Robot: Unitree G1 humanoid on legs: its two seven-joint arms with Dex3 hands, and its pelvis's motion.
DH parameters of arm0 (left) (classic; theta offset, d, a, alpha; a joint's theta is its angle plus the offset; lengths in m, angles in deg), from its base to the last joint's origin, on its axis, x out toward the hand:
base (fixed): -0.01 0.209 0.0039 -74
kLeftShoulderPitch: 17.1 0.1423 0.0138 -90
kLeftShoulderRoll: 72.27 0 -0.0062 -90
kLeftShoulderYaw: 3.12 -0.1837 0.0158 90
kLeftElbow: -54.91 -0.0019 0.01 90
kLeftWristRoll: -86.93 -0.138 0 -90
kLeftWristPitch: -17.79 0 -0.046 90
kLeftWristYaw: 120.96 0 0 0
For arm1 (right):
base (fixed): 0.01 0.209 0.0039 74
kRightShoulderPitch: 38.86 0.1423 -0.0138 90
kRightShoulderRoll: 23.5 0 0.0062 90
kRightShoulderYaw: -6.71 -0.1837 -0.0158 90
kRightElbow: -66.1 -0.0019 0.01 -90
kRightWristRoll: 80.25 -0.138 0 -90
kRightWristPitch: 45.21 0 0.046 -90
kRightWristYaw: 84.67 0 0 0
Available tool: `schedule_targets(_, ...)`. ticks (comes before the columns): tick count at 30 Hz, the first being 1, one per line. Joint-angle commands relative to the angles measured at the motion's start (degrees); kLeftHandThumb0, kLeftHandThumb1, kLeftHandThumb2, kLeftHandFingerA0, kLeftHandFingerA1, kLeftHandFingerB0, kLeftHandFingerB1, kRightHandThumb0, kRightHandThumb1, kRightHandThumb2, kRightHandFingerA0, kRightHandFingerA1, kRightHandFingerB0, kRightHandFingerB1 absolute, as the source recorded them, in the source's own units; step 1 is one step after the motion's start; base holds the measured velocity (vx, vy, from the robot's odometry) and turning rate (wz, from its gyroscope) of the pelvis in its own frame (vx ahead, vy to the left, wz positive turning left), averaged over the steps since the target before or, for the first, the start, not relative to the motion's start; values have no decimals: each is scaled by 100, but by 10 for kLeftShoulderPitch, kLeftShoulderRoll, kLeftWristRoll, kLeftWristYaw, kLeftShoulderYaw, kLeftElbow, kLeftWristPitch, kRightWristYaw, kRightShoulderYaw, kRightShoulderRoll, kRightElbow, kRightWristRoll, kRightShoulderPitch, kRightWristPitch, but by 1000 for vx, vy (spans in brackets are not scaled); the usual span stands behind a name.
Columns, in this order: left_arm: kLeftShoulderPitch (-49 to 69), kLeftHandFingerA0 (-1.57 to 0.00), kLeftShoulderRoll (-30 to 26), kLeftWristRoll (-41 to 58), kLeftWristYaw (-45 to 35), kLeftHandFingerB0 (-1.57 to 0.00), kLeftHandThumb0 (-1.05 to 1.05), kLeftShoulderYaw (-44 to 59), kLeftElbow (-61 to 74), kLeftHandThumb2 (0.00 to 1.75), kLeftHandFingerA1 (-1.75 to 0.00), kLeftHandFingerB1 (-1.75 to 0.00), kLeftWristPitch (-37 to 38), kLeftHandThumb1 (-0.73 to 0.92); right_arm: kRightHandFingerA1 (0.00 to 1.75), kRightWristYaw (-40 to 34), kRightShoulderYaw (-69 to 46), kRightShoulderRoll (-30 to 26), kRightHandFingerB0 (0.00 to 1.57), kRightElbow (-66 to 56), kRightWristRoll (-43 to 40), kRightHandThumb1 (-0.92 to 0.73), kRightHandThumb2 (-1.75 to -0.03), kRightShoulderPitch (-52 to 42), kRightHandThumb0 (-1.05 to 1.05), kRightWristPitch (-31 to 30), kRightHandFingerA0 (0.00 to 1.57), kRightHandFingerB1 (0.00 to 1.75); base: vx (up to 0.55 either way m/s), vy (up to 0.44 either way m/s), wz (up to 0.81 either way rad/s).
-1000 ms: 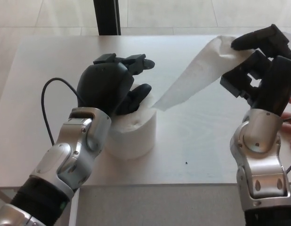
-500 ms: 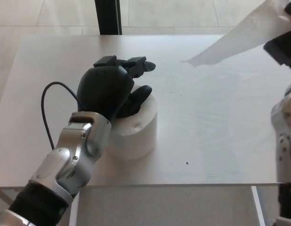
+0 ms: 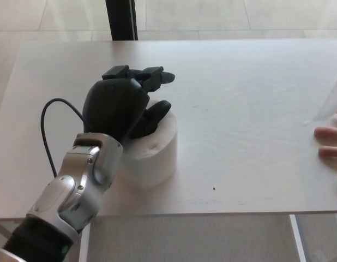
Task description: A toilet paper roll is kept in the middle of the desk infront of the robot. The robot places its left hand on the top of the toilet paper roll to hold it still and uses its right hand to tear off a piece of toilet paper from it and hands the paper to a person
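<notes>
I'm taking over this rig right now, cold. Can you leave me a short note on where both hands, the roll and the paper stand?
Left hand: resting on top of the toilet paper roll, pressing it onto the desk; not gripping it.
Right hand: out of view.
Roll: upright, mid-desk, no loose tail showing.
Paper: a pale strip at the far right edge may be the torn piece; too cut off to be sure.
Person's fingertips reach in at the right edge of view.
Done: roll held steady, apparently torn.
Left: confirm the handover, then lift the left hand away.
</notes>
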Motion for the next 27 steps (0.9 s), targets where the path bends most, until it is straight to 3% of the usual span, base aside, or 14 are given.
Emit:
schedule_targets(1, 44, -35, -38, 6, -12, -49, -40, 17, -12, 59, -52, -45, 20, 68, 162, 56, 119, -196, 74, 110, 212, -67, -67, -105, -16, 108, 86, 111, 0, 0, 0)
schedule_targets(3, 48, -35, -39, 9, -10, -48, -39, 21, -11, 59, -52, -45, 24, 68, 161, 16, 158, -216, 82, 152, 254, -62, -75, -98, -18, 111, 92, 120, 0, 0, 0)
schedule_targets(6, 55, -35, -38, 12, -12, -47, -40, 23, -8, 59, -51, -44, 26, 68, 160, 5, 193, -232, 85, 176, 281, -60, -72, -88, -20, 92, 92, 116, 0, 0, 0)
schedule_targets(7, 61, -34, -40, 15, -17, -45, -38, 27, 7, 60, -49, -42, 26, 68, 161, -8, 227, -247, 77, 210, 313, -56, -69, -69, -17, 91, 82, 129, 0, 0, 0)
schedule_targets(9, 57, -35, -40, 15, -11, -45, -38, 31, 9, 60, -50, -43, 33, 67, 159, -20, 242, -255, 72, 228, 319, -60, -68, -56, -20, 91, 83, 130, 0, 0, 0)
schedule_targets(10, 51, -33, -45, 16, -10, -42, -39, 38, 17, 60, -49, -42, 39, 69, 140, -9, 262, -259, 78, 249, 335, -68, -70, -34, -25, 74, 79, 108, 0, 0, 0)
schedule_targets(12, 43, -22, -46, 25, -16, -33, -41, 48, 26, 62, -49, -39, 43, 74, 159, -33, 280, -259, 71, 277, 345, -70, -62, -16, -25, 76, 75, 122, 0, 0, 0)
schedule_targets(13, 37, -27, -46, 30, -17, -38, -39, 53, 29, 59, -50, -41, 48, 68, 160, -35, 286, -257, 72, 288, 344, -70, -65, -7, -27, 72, 78, 126, 0, 0, 0)
schedule_targets(14, 31, -24, -43, 43, -29, -37, -40, 64, 47, 60, -51, -40, 44, 68, 131, -31, 294, -250, 78, 296, 345, -56, -96, 6, -32, 59, 110, 107, 0, 0, 0)
schedule_targets(18, 25, -21, -28, 70, -41, -35, -41, 86, 93, 60, -55, -43, 40, 67, 133, -42, 314, -240, 80, 298, 352, -47, -89, 35, -29, 35, 116, 105, 0, 0, 0)
schedule_targets(19, 24, -18, -28, 71, -45, -33, -44, 90, 108, 61, -56, -42, 38, 69, 155, -36, 320, -239, 76, 301, 352, -66, -59, 46, -27, 28, 88, 113, 0, 0, 0)
schedule_targets(24, 18, -16, -27, 90, -91, -30, -46, 119, 211, 63, -57, -43, 0, 68, 159, 6, 358, -234, 75, 335, 364, -66, -59, 91, -31, -4, 83, 106, 0, 0, 0)
schedule_targets(25, 17, -14, -26, 96, -100, -29, -44, 125, 229, 62, -56, -43, -5, 68, 159, 23, 362, -235, 76, 334, 361, -64, -59, 94, -32, -12, 83, 94, 0, 0, 0)
schedule_targets(27, 6, -7, -25, 109, -131, -24, -43, 145, 280, 61, -54, -41, -35, 69, 162, 10, 365, -240, 76, 341, 353, -62, -61, 89, -30, 2, 82, 91, 0, 0, 0)
